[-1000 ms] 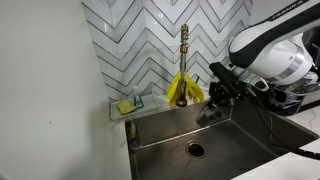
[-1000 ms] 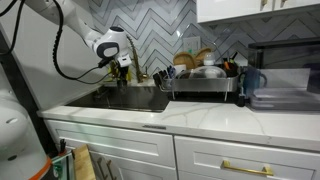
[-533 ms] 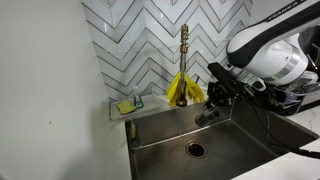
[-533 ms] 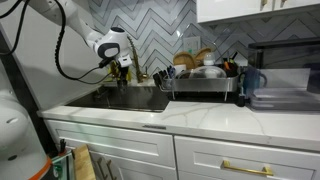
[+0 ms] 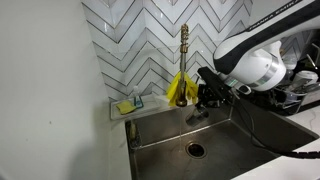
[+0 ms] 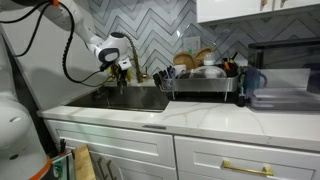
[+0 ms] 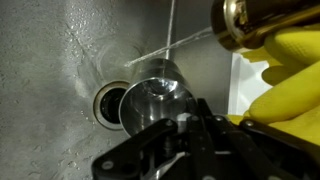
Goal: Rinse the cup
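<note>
Shows gripper pinched shut on the rim of a metal cup. Holds it above the sink drain, beside a thin stream from the brass faucet, likely to send rinse water straight down. Passes close beside draped yellow gloves.

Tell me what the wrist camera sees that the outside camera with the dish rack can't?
The wrist view shows the metal cup held in the gripper, water falling beside it, and the drain. That exterior view shows the dish rack, the cabinets and the robot arm. Both show the sink.
</note>
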